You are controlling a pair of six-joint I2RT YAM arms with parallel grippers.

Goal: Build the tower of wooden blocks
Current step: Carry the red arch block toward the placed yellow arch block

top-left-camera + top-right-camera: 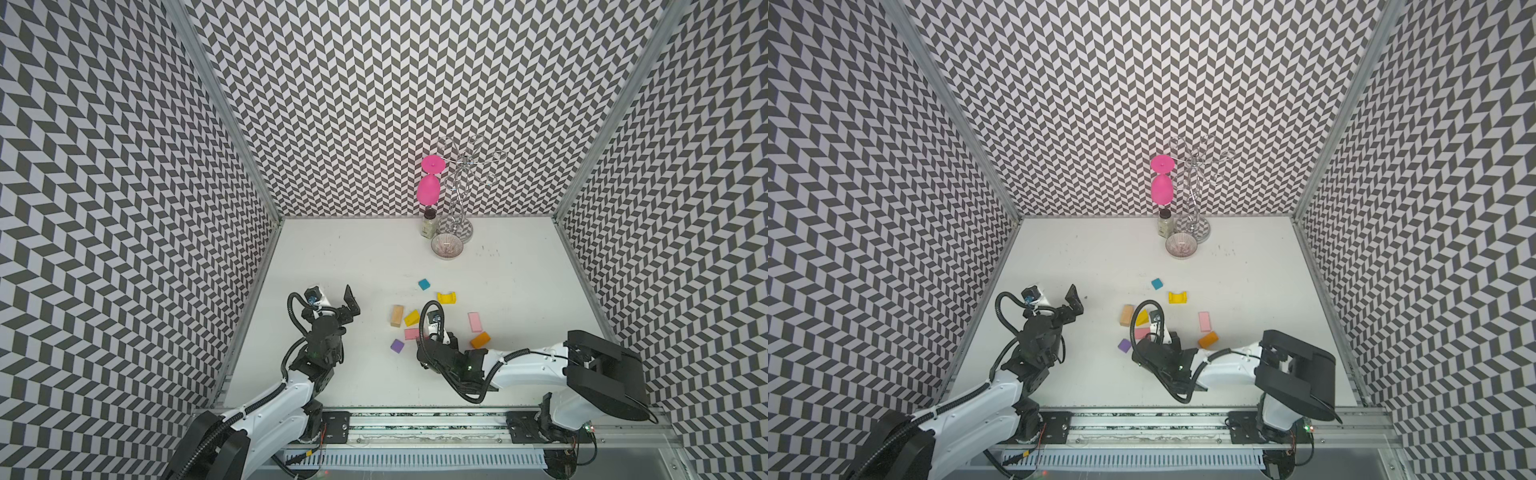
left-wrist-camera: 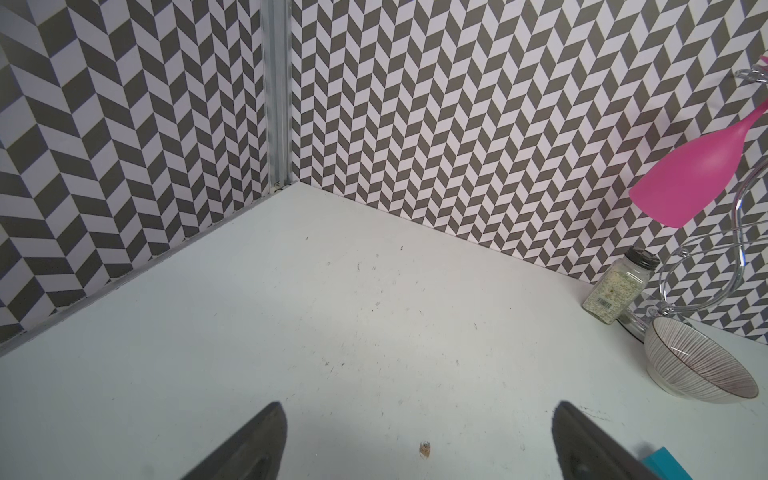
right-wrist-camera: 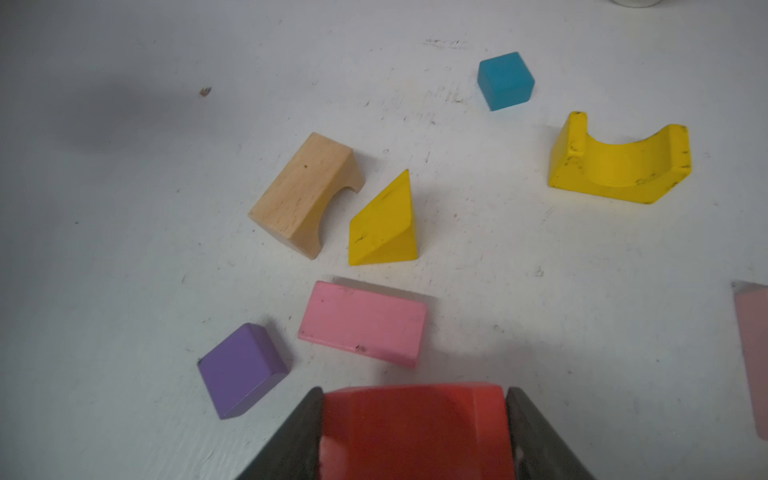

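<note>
Both arms are of the same build. Left white-shelled, black-jointed robot arm [image 1: 270, 399]: smooth moulded white link covers, small dark screws dotted along them, matte black joint housings. Right white-and-black robot arm [image 1: 528, 368]: identical covers, plus a big black boxy housing [image 1: 619, 380] with angular edges. Black ribbed cable conduit [image 1: 289, 311] comes off each wrist; a thinner black cable with white ties runs along the right link. Small white wrist camera [image 1: 316, 296], blue lens ring. Green indicator light [image 1: 468, 368] on the right wrist block. Left gripper [image 2: 417, 409] and right gripper [image 3: 413, 390]: dark grey, matte, wedge-shaped fingers [image 2: 257, 449].
</note>
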